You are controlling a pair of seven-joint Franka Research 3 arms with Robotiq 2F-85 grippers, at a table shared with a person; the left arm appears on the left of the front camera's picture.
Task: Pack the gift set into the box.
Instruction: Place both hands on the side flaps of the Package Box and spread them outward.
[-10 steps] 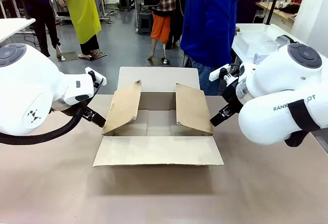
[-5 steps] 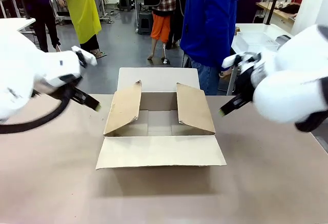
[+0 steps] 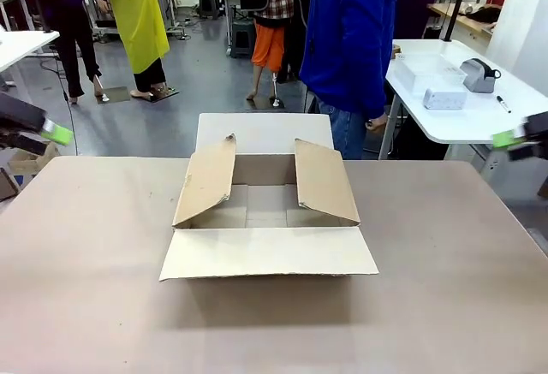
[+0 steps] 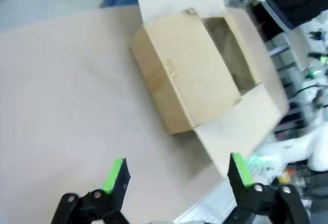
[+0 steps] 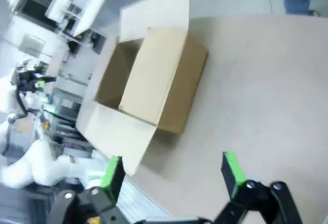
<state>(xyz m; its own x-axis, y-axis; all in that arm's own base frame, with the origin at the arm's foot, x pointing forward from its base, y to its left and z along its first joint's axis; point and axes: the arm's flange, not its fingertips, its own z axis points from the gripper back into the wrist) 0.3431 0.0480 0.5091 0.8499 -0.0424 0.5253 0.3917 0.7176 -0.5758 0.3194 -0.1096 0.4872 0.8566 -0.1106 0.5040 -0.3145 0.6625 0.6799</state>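
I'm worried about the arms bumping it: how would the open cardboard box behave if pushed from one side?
Probably light: the box looks empty, bare floor showing, so it would likely slide on the table rather than tip, low and wide as it is. Its flaps seem floppy: the near flap lies flat, so pushing one may fold it.

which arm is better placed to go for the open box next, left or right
Right, marginally. The left gripper and right gripper are both open and empty at opposite table edges, with the box midway. The person in blue stands on the right arm's side, so a handover would likely favour it.
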